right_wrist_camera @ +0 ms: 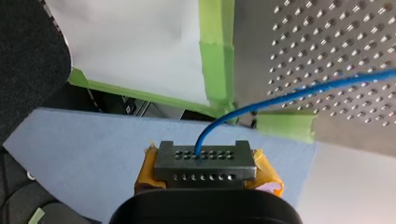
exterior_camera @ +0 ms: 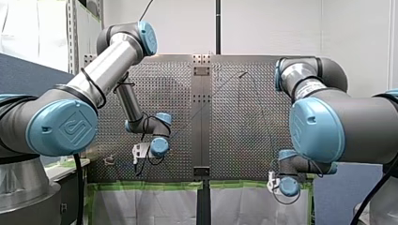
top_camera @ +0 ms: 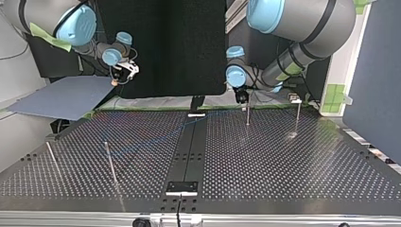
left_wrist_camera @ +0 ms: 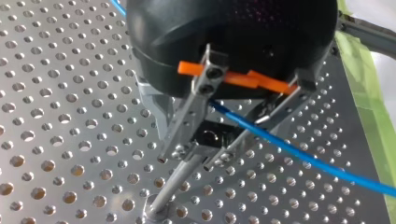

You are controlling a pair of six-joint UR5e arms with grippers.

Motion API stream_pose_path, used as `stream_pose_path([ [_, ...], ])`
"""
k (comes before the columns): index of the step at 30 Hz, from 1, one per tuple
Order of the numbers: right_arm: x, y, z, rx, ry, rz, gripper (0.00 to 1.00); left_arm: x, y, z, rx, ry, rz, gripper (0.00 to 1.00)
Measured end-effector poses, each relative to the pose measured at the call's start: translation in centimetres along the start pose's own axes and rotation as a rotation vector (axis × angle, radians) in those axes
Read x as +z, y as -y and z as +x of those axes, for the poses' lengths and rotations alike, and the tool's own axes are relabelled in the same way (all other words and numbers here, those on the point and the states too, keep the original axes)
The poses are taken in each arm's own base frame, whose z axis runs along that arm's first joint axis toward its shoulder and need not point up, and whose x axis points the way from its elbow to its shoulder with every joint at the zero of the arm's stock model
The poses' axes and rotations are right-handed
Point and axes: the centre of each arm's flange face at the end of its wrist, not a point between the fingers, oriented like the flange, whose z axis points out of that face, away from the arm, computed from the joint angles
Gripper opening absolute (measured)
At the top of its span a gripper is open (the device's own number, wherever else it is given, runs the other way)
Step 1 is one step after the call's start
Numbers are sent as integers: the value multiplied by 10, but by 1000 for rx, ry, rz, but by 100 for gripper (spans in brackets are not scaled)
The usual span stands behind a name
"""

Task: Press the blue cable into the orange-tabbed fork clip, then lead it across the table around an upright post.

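Observation:
In the left wrist view my left gripper (left_wrist_camera: pixel 187 162) stands open just above the table, its metal fingers (left_wrist_camera: pixel 187 112) either side of the blue cable (left_wrist_camera: pixel 289 149). The cable runs loose between them. Orange tabs (left_wrist_camera: pixel 233 78) show across the fingers near the black body. An upright post (left_wrist_camera: pixel 172 186) stands right under the fingertips. My right gripper (right_wrist_camera: pixel 205 161) is shut on the cable's end (right_wrist_camera: pixel 243 109), off the table's edge over a blue-grey sheet (right_wrist_camera: pixel 84 149). In the top view my left gripper (top_camera: pixel 242 97) hangs over a post (top_camera: pixel 248 113), and my right gripper (top_camera: pixel 125 72) is at the far left.
More upright posts stand at the top view's far right (top_camera: pixel 298 116) and near left (top_camera: pixel 111 163), (top_camera: pixel 52 158). A small fixture (top_camera: pixel 295 98) sits at the far right edge. Green tape (right_wrist_camera: pixel 215 56) lines the table's edge. A black strip (top_camera: pixel 189 146) runs down the table's middle.

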Motion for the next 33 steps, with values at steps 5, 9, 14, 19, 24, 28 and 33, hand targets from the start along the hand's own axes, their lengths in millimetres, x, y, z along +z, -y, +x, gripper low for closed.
stream_pose_path([
  [5, 5, -9, -6, 7, -7, -12, 0, 0, 0, 0, 5, -3, 0, 100],
  [9, 10, -13, -7, 13, -15, -7, 0, -1, 0, 0, 7, -5, -1, 100],
  [14, 15, -14, -5, 13, -23, 6, 0, -1, 0, 0, 8, -5, -1, 100],
  [19, 20, -11, -8, 10, -27, 35, 0, -1, 0, 1, 8, -6, 0, 100],
  [24, 25, -9, -17, 4, -16, 45, 0, -1, 0, 1, 6, -7, -1, 100],
  [28, 29, -6, -17, 1, -19, 50, 0, -1, 0, 1, -4, -9, 4, 100],
  [33, 31, -3, -16, -1, -23, 61, 0, -1, 2, 2, -36, -19, 32, 100],
])
